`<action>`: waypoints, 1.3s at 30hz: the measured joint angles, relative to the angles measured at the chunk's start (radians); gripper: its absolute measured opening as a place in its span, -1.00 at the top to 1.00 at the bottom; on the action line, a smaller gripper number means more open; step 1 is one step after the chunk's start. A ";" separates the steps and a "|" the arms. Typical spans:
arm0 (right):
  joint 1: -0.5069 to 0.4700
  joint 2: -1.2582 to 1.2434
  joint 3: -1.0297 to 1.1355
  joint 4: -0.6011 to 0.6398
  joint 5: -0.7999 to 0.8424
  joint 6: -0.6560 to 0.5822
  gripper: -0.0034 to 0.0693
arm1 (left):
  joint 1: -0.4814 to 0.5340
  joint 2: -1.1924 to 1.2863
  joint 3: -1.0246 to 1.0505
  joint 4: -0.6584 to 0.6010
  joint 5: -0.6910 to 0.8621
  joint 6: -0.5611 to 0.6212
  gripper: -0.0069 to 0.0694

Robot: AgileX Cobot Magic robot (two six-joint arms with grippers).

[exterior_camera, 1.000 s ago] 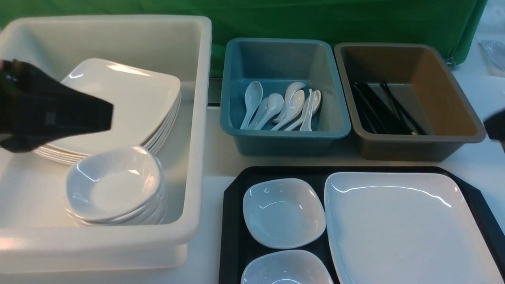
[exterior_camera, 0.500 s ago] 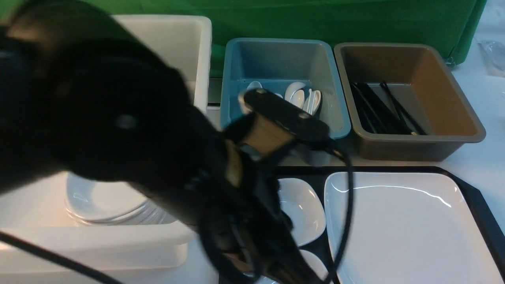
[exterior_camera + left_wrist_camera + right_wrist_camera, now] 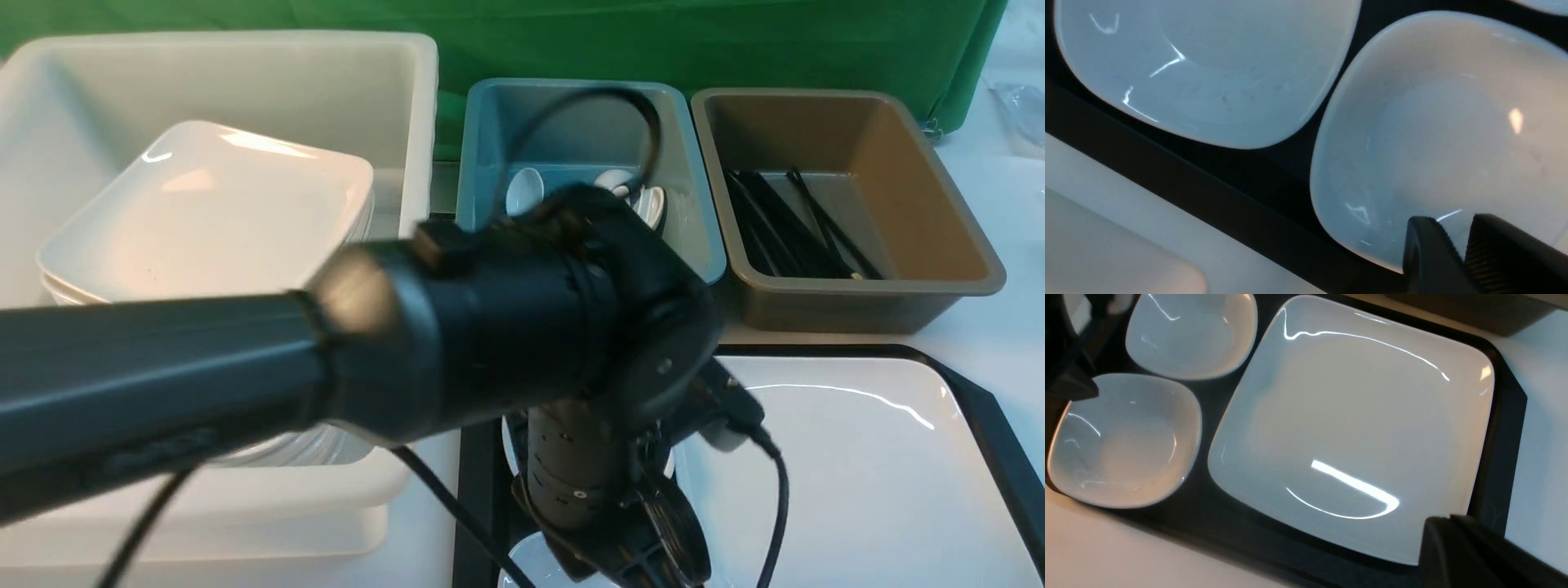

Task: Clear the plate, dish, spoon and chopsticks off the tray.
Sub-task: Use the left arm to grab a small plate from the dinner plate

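Observation:
The plate (image 3: 857,474) lies on the right side of the black tray (image 3: 992,408) and also shows in the right wrist view (image 3: 1351,428). Two small white dishes sit on the tray's left side: a near dish (image 3: 1445,134) and a far dish (image 3: 1208,61). My left arm (image 3: 571,343) reaches across the front view and hides most of both dishes there. My left gripper (image 3: 1451,220) hangs just over the near dish's rim, jaws a little apart and empty. My right gripper (image 3: 1447,518) is shut and empty above the plate's near right edge. No spoon or chopsticks show on the tray.
A large white tub (image 3: 408,122) on the left holds stacked plates (image 3: 212,204). Behind the tray, a teal tub (image 3: 694,245) holds several spoons (image 3: 522,188). A brown tub (image 3: 939,245) holds black chopsticks (image 3: 784,220). A green cloth hangs at the back.
My left arm has swung from above the white tub to the right and down over the tray's left dishes. The right gripper has left the front view's right edge.

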 joint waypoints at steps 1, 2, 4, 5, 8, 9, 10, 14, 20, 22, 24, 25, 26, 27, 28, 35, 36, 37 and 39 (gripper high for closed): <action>0.000 0.000 0.000 0.000 0.000 0.000 0.85 | 0.010 0.032 0.000 -0.005 0.015 0.000 0.25; 0.000 0.000 0.000 0.000 0.000 0.000 0.85 | 0.019 0.045 0.000 -0.006 0.017 0.000 0.14; 0.000 0.000 0.000 0.000 0.000 -0.001 0.85 | 0.040 0.071 0.000 -0.008 0.017 0.000 -0.05; 0.000 0.000 0.000 0.000 0.000 -0.004 0.85 | 0.050 0.080 0.000 -0.009 0.015 0.000 -0.13; 0.000 0.000 0.000 0.000 0.000 -0.018 0.85 | 0.083 0.096 0.000 -0.013 -0.026 0.000 -0.40; 0.000 0.000 0.000 0.000 0.000 -0.021 0.85 | 0.092 0.096 0.000 -0.017 -0.040 0.000 -0.46; 0.000 0.000 0.000 0.000 0.000 -0.022 0.85 | 0.099 0.096 0.000 -0.025 -0.060 0.001 -0.52; 0.000 0.000 0.000 0.000 0.000 -0.024 0.85 | 0.104 0.096 0.000 -0.045 -0.126 0.023 -0.66; 0.000 0.000 0.000 0.000 -0.004 -0.024 0.85 | 0.104 0.116 -0.002 -0.050 -0.126 0.030 -0.67; 0.000 0.000 0.000 0.000 -0.005 -0.024 0.85 | 0.104 0.133 -0.002 -0.050 -0.099 0.030 -0.68; 0.000 0.000 0.000 0.000 -0.006 -0.024 0.85 | 0.104 0.146 -0.003 -0.050 -0.073 0.030 -0.68; 0.000 0.000 0.000 0.000 -0.008 -0.024 0.85 | 0.104 0.157 -0.003 -0.048 -0.057 0.030 -0.68; 0.000 0.000 0.000 0.000 -0.008 -0.024 0.85 | 0.104 0.163 -0.003 -0.046 -0.049 0.030 -0.68; 0.000 0.000 0.000 0.000 -0.008 -0.027 0.85 | 0.104 0.171 -0.003 -0.045 -0.046 0.030 -0.68; 0.000 0.000 0.000 0.000 -0.009 -0.027 0.85 | 0.104 0.171 -0.003 -0.045 -0.046 0.030 -0.68; 0.000 0.000 0.000 -0.001 -0.041 -0.028 0.85 | 0.105 0.174 -0.004 -0.095 -0.049 0.030 -0.68; 0.000 0.000 0.000 -0.001 -0.047 -0.028 0.85 | 0.105 0.174 -0.004 -0.104 -0.049 0.030 -0.67; 0.000 0.000 0.000 -0.001 -0.052 -0.028 0.85 | 0.105 0.174 -0.004 -0.109 -0.048 0.030 -0.65; 0.000 0.000 0.000 -0.001 -0.065 -0.028 0.85 | 0.105 0.174 -0.002 -0.116 -0.046 0.032 -0.59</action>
